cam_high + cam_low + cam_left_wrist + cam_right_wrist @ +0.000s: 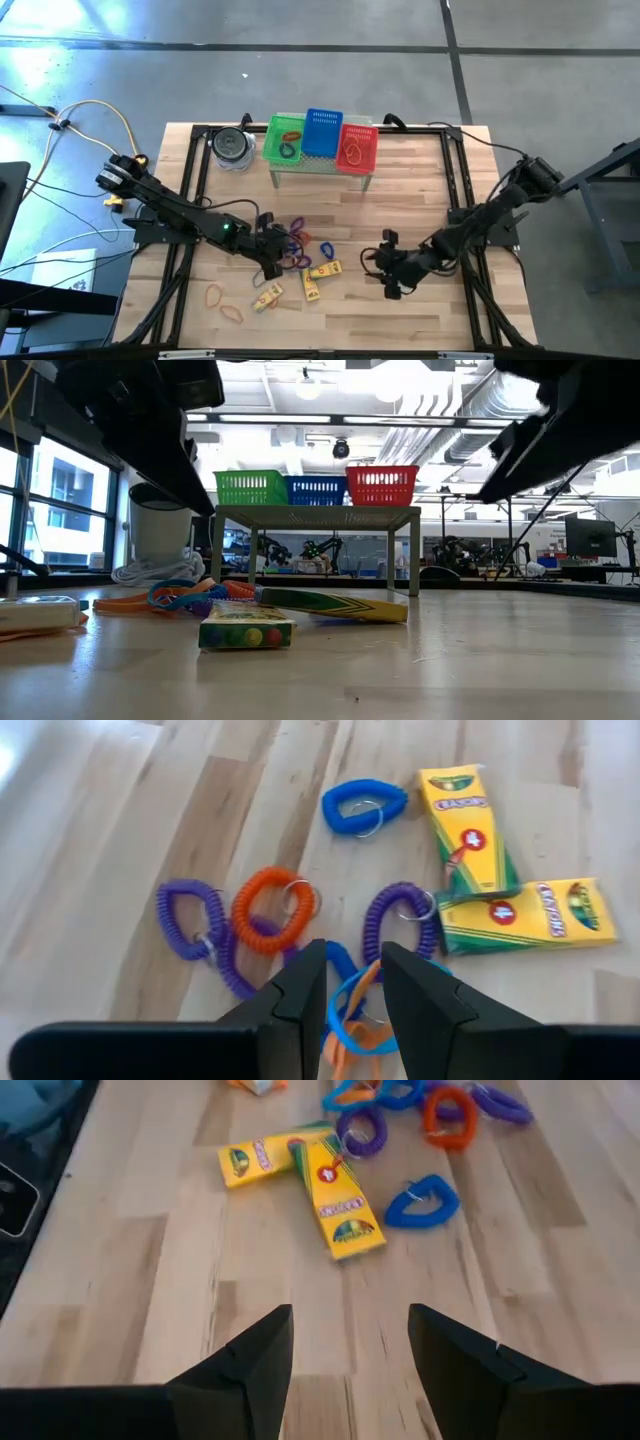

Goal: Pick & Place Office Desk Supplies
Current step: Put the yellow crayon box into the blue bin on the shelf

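Below the left gripper (352,990) jaws, part open and empty, an orange band (352,1038) lies on the table.

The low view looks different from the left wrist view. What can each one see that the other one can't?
Only the low view shows the green basket, blue basket and red basket on their small stand. Only the left wrist view shows from above the blue and orange bands under the left gripper's fingers, plus the purple coil loops. Both show the yellow crayon boxes.
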